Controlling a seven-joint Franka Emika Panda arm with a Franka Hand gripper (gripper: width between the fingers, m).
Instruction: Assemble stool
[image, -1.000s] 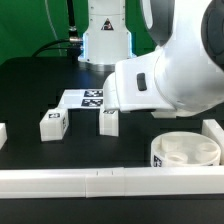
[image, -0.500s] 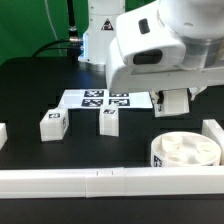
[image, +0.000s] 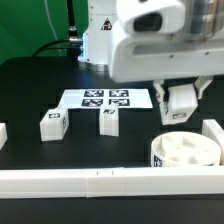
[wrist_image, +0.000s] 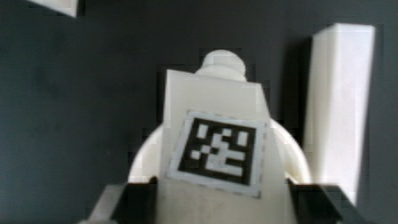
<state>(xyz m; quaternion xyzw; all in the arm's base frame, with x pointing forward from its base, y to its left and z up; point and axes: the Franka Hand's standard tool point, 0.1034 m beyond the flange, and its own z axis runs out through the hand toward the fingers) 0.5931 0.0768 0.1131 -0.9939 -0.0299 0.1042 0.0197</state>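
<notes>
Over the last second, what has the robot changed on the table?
The arm rose, with the gripper clamped on a leg, and drifted toward the exterior view's right, toward the seat. The two loose legs, seat and marker board stayed put.

No words or numbers can be read. Square black-and-white tags (wrist_image: 221, 150) are borne by the marker board (image: 105, 98) and each leg (wrist_image: 210, 95).

We're in a robotics lab, no question. A green backdrop (image: 25, 25) hangs at the far side, and a matte black table (image: 30, 85) is fenced by white border rails (image: 80, 183). The marker board (image: 105, 98) lies flat mid-table, with a white robot arm (image: 150, 40) looming over it. Even a loose leg (image: 52, 124) wears a printed tag.
</notes>
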